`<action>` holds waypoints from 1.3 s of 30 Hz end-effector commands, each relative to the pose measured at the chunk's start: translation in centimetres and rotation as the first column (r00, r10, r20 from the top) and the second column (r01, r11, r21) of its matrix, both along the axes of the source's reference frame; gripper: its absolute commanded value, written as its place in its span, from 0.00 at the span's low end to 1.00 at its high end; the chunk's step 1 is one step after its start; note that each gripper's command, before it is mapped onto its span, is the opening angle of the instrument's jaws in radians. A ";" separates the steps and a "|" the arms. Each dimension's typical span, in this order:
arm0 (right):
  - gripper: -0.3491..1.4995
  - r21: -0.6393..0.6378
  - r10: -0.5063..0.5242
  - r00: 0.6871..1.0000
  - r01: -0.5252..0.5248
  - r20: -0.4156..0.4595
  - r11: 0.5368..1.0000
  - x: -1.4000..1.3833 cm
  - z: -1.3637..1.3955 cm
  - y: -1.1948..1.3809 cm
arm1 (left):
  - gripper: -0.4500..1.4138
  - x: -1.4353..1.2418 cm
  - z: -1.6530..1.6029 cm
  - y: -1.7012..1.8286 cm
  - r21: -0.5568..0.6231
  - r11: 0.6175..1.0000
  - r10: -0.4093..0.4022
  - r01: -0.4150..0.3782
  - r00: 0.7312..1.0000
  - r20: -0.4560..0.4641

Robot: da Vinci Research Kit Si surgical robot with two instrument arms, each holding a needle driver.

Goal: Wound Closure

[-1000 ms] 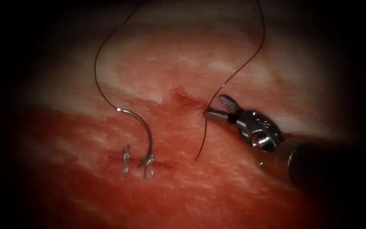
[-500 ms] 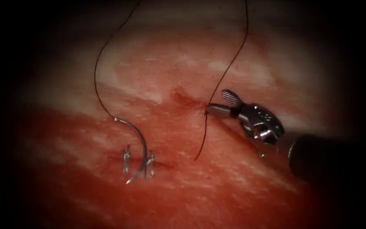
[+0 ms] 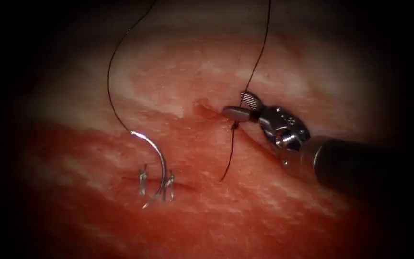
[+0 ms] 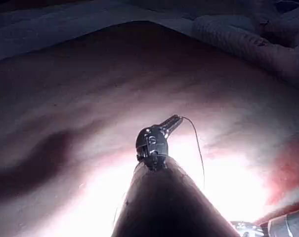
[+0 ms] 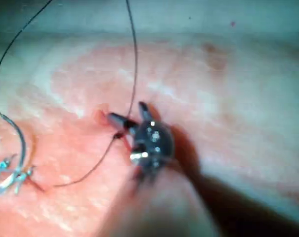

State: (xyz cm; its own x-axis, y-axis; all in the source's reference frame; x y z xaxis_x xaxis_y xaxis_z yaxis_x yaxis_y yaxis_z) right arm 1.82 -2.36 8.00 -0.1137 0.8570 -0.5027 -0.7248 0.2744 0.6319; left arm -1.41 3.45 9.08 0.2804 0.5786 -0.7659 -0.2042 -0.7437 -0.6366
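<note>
The curved needle lies free on the tissue left of the cut, its tip down by two tied thread stitches; neither tool holds it. Thread runs from its tail up and out of the picture. A second strand drops to a knot at the tissue, with a loose tail below. My right tool is open with this strand passing between its jaws, also seen in the right wrist view. My left tool is shut on the thread.
The two stitches stand beside a short dark slit low on the left. The near half of the tissue is red. The right tool's dark shaft comes in from the right.
The right tool has moved up and to the left and its jaws are still open around the strand. That strand now runs straighter. The needle slid down, its tip now showing past the stitches.
</note>
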 end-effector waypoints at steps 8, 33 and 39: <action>0.81 0.011 -0.010 1.000 0.010 -0.022 1.000 0.30 0.21 0.03 | 0.00 -0.05 -0.15 -0.01 -0.001 1.000 0.019 -0.019 0.999 0.045; 0.81 0.015 -0.027 0.998 0.028 -0.052 1.000 0.48 0.10 0.00 | 0.00 -0.11 -0.28 -0.03 0.006 1.000 0.024 -0.025 0.997 0.068; 0.63 0.013 -0.024 0.998 0.025 -0.053 1.000 0.49 0.10 0.00 | 0.00 -0.12 -0.30 -0.04 0.006 1.000 0.025 -0.026 0.997 0.071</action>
State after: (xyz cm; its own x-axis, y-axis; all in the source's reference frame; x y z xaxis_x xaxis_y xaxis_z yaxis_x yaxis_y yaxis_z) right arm 2.23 -2.37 8.05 -0.1174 0.8673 -0.4838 -0.6843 0.2824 0.6723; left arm -1.49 3.38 8.73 0.3185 0.5921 -0.7403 -0.1394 -0.7432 -0.6544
